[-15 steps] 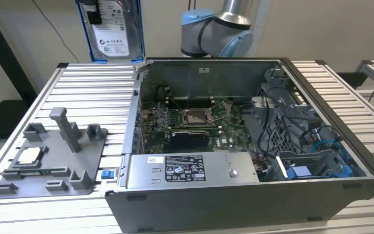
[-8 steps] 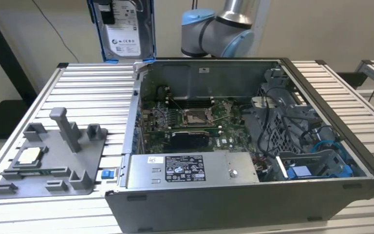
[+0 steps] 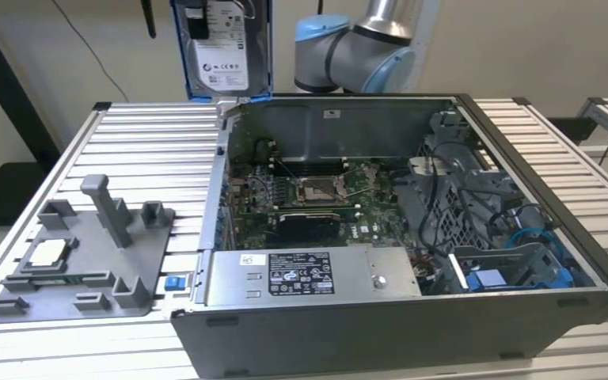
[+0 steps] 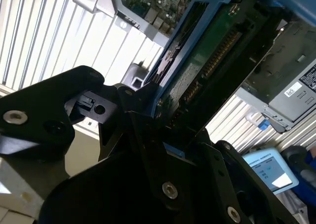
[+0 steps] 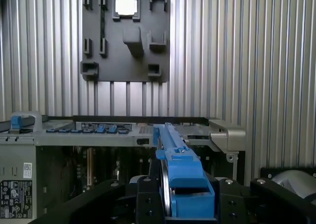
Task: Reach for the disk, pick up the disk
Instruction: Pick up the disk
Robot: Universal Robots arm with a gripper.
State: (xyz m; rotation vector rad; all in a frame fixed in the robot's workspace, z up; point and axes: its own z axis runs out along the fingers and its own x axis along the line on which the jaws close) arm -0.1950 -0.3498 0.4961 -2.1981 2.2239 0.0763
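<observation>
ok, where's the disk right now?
The disk is held upright in the gripper, in the air above the far corner of the computer case, on the exterior view's left.

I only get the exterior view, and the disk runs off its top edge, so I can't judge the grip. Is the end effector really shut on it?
Observer: Yes. In the second wrist view the end effector is shut on the disk, which sits between its black fingers.
Operator: I can see the label side from here. What is on the back?
Observer: A green circuit board with a row of connector pins; that side faces the second wrist camera.
</observation>
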